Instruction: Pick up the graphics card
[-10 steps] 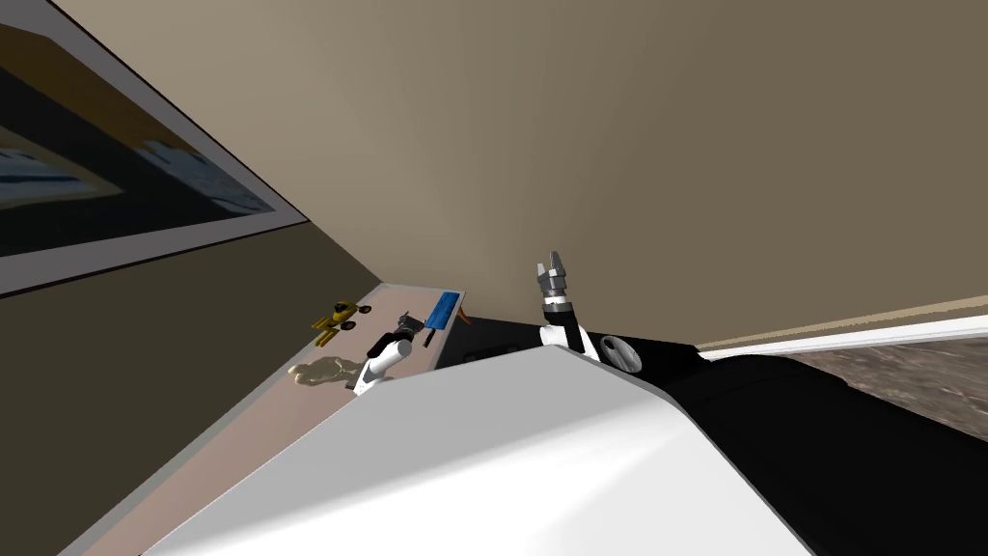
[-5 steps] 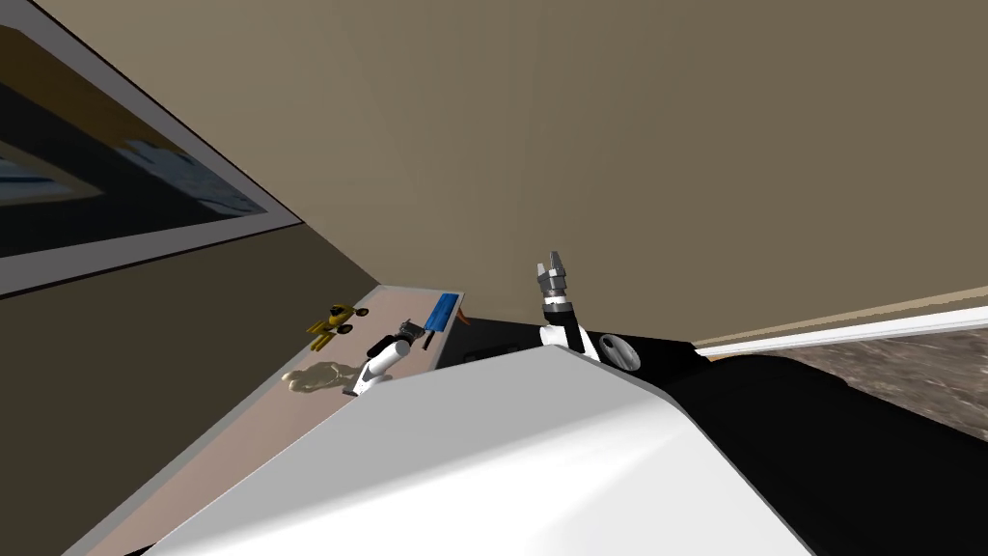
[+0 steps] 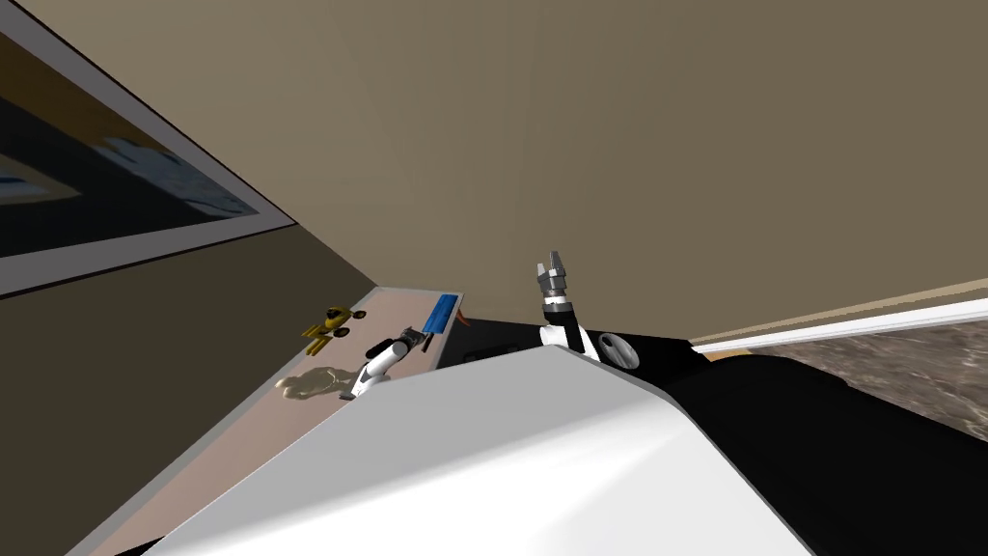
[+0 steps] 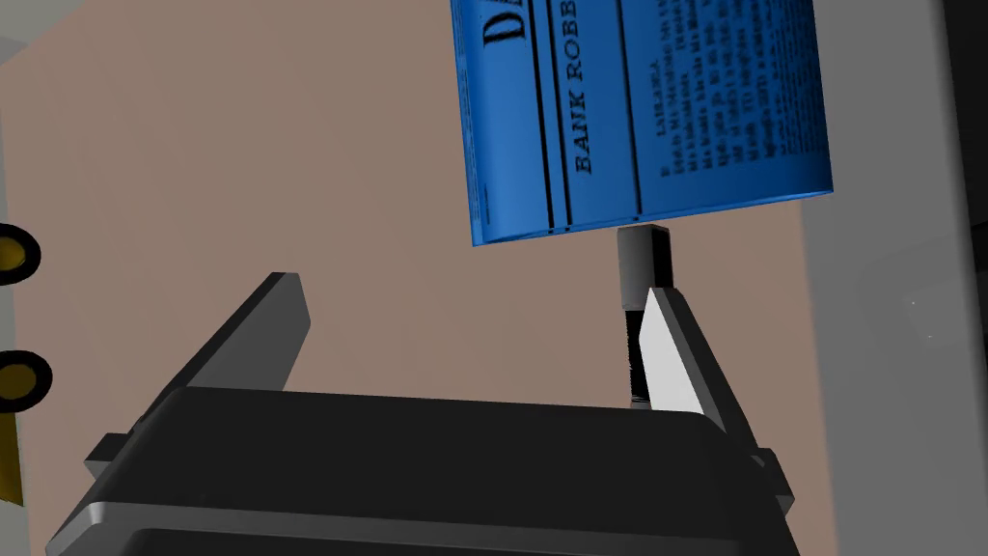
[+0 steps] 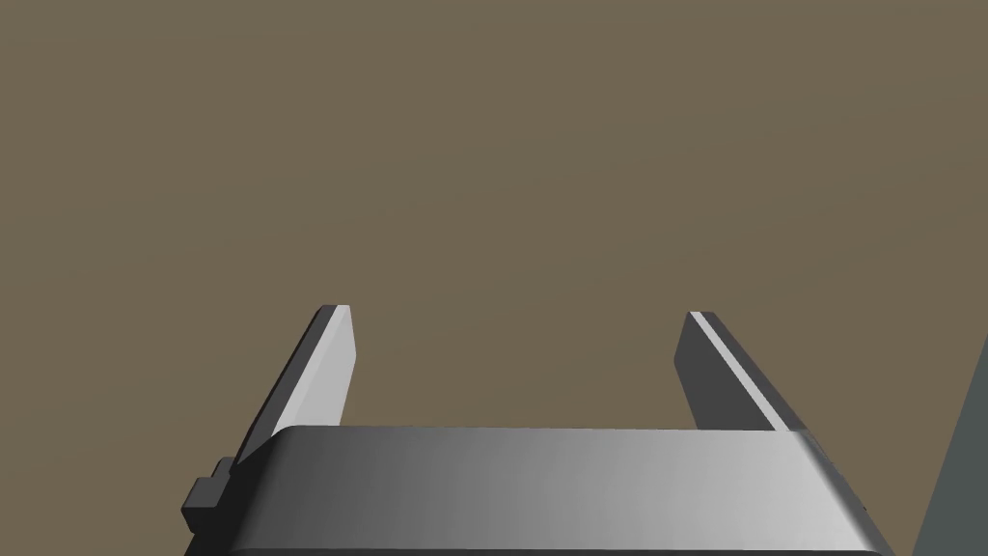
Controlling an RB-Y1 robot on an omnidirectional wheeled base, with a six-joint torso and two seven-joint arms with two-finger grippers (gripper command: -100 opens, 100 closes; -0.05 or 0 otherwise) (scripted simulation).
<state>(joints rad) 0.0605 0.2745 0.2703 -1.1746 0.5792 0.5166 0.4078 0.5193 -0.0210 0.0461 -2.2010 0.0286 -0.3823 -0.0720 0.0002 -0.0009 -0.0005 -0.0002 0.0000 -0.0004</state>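
Centre-left, left gripper (image 3: 417, 335) is held wide over table (image 3: 251, 434) — graphics card (image 4: 637, 280) beside one finger; right gripper (image 5: 516, 357) spread too.

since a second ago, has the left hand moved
yes, slightly: the left hand has edged closer to the blue newspaper, toward its near end.

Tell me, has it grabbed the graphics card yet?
Not yet. Done: the left arm is over the table, beside the blue newspaper. In hand: nothing; its jaws stand open, and a slim dark grey piece, possibly the card, lies beside one jaw, not centred between them. Left: centre it, close, lift. The right jaws stand open too, idle.
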